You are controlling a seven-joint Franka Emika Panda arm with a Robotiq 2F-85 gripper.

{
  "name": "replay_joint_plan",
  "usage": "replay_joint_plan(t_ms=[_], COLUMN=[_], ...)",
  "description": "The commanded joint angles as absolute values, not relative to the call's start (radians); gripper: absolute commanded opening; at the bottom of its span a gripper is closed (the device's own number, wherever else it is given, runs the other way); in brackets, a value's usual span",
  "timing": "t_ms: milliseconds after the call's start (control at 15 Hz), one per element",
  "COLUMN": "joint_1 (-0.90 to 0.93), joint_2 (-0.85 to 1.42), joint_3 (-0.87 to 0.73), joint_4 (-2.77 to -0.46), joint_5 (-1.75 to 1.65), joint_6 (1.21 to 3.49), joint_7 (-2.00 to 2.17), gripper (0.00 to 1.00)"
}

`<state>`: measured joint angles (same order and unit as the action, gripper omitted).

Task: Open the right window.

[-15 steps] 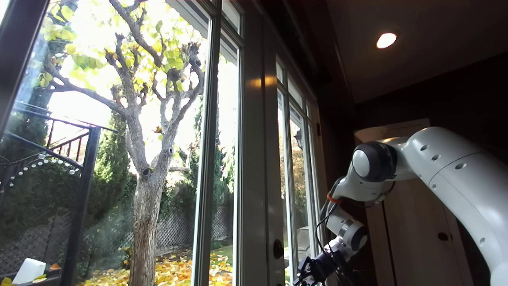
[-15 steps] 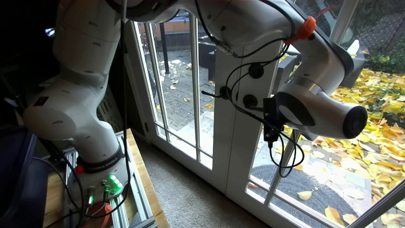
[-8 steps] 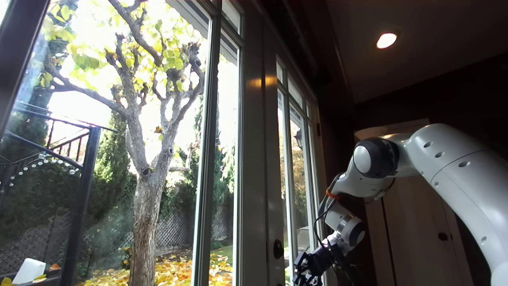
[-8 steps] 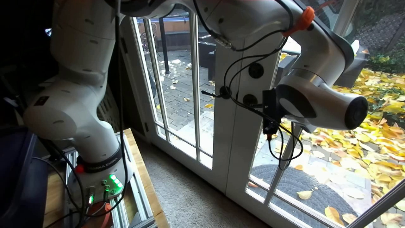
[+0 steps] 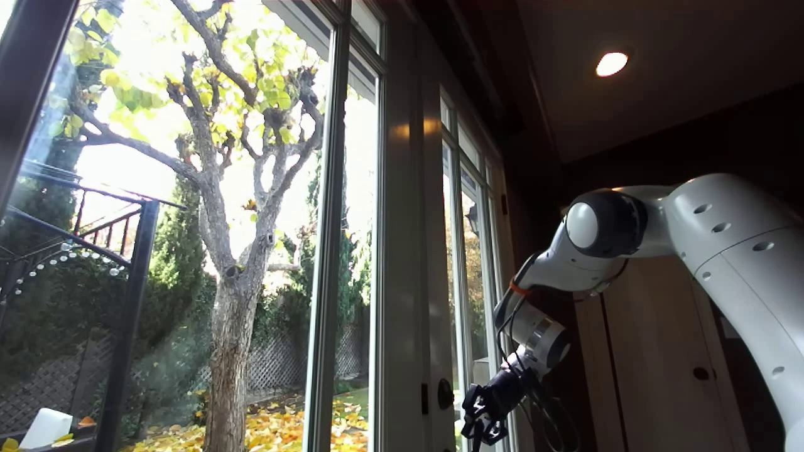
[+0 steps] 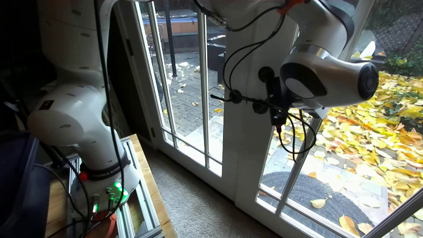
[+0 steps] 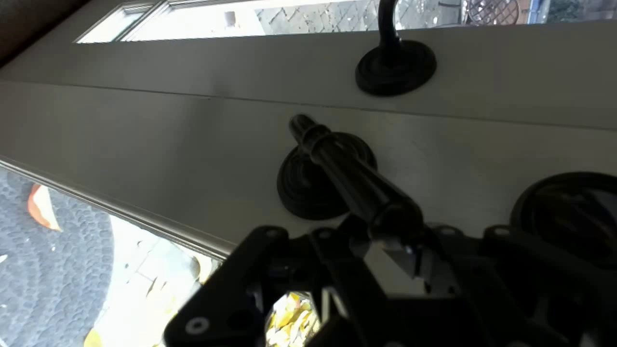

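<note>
Black end effector (image 7: 391, 235), jaws slightly apart; lever handle (image 7: 354, 178) of the right window (image 5: 470, 270) in its grip

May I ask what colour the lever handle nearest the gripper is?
The lever handle looks near-black, showing best in the wrist view.

In an exterior view, from low down, we are looking up along the glass doors (image 5: 401, 263), the right window (image 5: 435, 301) forming the farther leaf and the arm (image 5: 754, 289) filling our lower right corner. From higher, at the opposite end, in an exterior view we are gazing down at the doors' lower edge, the right window standing nearer. In the wrist view we are facing the doors' meeting edges close up, rolled sideways. In all three we are sharing those edges; in both exterior views, the arm.
</note>
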<state>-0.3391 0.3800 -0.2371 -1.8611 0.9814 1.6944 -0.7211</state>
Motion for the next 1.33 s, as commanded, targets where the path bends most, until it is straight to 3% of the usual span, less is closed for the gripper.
replay_joint_plan(t_ms=[0,1067,1133,1267], joint_1=[-0.316,-0.378,-0.383,-0.382], joint_2=[0.239,0.083,0.062,0.019], joint_3=[-0.244,-0.295,-0.300,-0.311], joint_4=[-2.024,-2.029,-2.024,-2.018], joint_5=[0.833,0.540,0.540,0.519], joint_6=[1.673,1.700,1.690,1.696], joint_7=[-0.706,-0.749,-0.764,-0.792], gripper=[0.02,0.02,0.35,0.42])
